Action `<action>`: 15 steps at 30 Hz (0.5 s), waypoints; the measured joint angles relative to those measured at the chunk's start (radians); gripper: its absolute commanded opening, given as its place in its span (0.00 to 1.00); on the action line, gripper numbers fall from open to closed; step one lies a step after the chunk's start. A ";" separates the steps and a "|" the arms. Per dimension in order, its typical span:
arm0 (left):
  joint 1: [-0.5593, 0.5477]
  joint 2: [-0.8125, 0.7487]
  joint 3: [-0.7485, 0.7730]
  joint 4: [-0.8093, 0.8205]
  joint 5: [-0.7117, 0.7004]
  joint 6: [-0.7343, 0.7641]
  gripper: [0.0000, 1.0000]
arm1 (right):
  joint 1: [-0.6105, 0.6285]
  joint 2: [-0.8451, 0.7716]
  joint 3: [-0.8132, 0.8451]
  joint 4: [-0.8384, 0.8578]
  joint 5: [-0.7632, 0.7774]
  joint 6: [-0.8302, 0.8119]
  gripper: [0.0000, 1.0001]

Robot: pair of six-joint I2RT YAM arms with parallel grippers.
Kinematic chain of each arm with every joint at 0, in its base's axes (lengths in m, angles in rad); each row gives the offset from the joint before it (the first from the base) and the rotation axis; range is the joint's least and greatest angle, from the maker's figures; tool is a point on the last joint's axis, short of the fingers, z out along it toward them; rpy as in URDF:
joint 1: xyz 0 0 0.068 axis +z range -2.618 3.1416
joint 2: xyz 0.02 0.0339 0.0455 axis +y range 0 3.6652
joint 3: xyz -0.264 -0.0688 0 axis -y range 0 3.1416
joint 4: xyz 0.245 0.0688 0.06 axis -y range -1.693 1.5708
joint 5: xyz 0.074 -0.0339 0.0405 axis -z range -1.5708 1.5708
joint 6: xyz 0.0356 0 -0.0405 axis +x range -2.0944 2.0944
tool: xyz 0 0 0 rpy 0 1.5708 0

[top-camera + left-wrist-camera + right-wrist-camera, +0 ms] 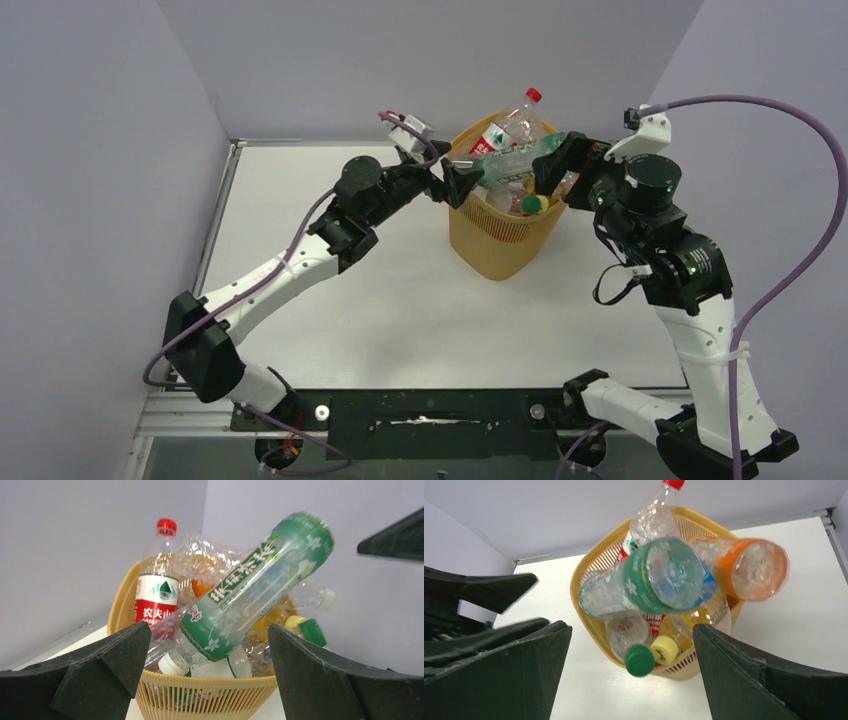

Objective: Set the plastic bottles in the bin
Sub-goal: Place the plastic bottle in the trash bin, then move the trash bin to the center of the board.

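left gripper (207, 632): jaws spread wide and holding nothing, just beside the left rim of the bin, aimed across its mouth.
right gripper (631, 630): also wide open and empty, at the right rim, facing the left one over the heap.
between them: a clear plastic bottle with a green flowered label (250, 590) lies tilted on top of the heap. its white-capped neck is low by the left rim and its base is raised toward the right gripper. neither gripper appears to touch it.
task's container: the tall yellow-orange ribbed plastic bin (500, 245) stands upright at the far middle of the white surface (420, 310), heaped above its rim.
other bottles: a clear bottle with a red label and red cap (156, 595) stands well above the rim at the back. an orange-tinted bottle (744, 567) lies beside the green one.
step in hand: judged to be letting go. the green bottle rests on the others rather than down inside.
doing it well: lift both grippers up and outward. avoid the raised base and the tall red-capped bottle, since the top bottle could roll off and the light bin could shift.
edges: the rim is just beside both grippers, and walls stand close behind and to either side.
open room: bare surface lies between the bin and the arm bases, which looks the safest way to retreat.
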 measured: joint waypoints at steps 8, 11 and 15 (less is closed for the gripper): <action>0.013 -0.241 -0.084 -0.040 -0.053 -0.042 0.89 | 0.000 -0.210 -0.211 -0.048 0.063 0.082 0.99; 0.018 -0.320 -0.101 -0.086 -0.093 -0.057 0.89 | 0.000 -0.281 -0.278 -0.081 0.103 0.129 1.00; 0.028 -0.409 -0.156 -0.134 -0.135 -0.075 0.89 | 0.000 -0.346 -0.378 -0.108 0.136 0.192 0.99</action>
